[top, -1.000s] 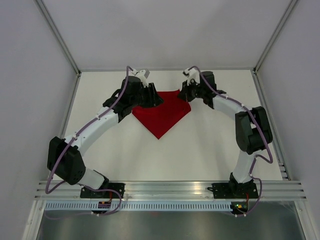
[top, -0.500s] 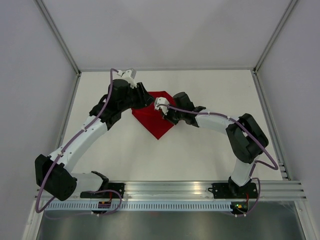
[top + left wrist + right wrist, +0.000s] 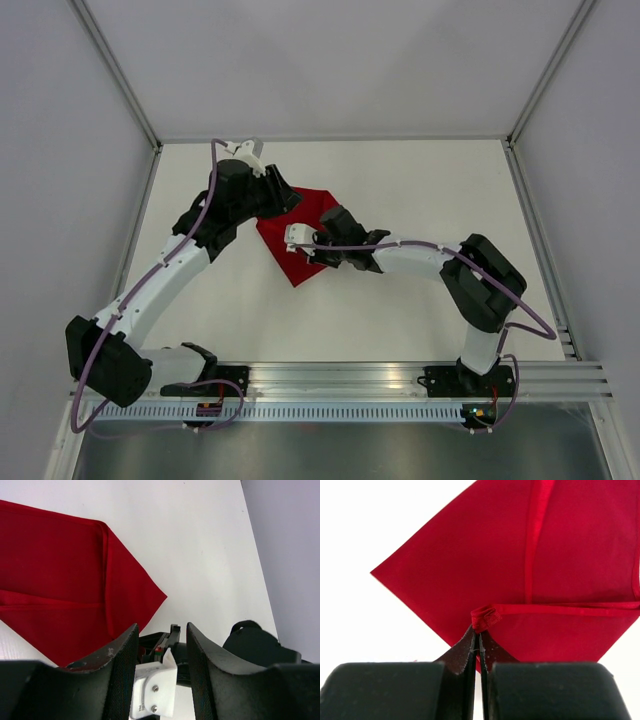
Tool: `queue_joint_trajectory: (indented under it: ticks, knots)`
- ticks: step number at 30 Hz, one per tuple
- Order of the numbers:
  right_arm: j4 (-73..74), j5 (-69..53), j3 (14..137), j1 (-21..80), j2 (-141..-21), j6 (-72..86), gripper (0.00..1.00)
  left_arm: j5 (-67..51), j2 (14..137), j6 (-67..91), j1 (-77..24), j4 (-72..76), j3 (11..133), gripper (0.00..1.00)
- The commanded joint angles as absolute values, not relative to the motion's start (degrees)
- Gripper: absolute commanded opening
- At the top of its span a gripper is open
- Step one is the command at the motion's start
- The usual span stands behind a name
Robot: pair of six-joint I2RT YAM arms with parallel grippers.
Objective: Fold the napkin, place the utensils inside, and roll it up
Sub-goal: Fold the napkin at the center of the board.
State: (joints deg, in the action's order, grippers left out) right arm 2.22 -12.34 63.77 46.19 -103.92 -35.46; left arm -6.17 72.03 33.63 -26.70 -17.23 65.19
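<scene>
Napkin lies on the white bench between the two arms, left of middle and toward the far side, its long axis running from a far-right corner down to a point aimed at the near edge. Right gripper has its fingers pressed together on a bunched corner of the hem, and that corner hangs lifted over the middle of the cloth, with a hemmed edge trailing off to the right in the wrist view. From this grip the flat red layer spreads ahead and to both sides, so the fold likely turns on carrying the corner across and setting it down in line with the cloth's opposite point. Left gripper sits at the far-left edge of the napkin with its fingers spread and nothing between them; the cloth lies ahead of it and to its left in its own view. It is the arm nearer the far edge, the right the nearer to the middle. No utensils and no container show in any view
</scene>
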Motion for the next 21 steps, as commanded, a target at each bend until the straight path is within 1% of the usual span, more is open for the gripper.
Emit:
queue_joint_trajectory:
  ticks: [1,5,12,21]
  knots:
    - [0.53,-10.46,65.04,48.51,-105.46,-36.91,0.07,-6.94,70.40,35.68,-25.75,-16.79,65.74,0.48]
    - [0.44,-9.32,66.18,51.41,-107.66,-37.88,0.07,-7.64,70.40,35.33,-24.70,-17.05,66.36,0.48]
    - [-1.49,-8.35,68.11,53.52,-111.00,-37.44,0.08,-9.23,71.28,34.45,-23.20,-17.40,67.32,0.48]
    - [-0.35,-9.23,72.33,55.11,-113.37,-36.48,0.18,-10.72,73.74,34.10,-22.76,-17.40,68.73,0.49]
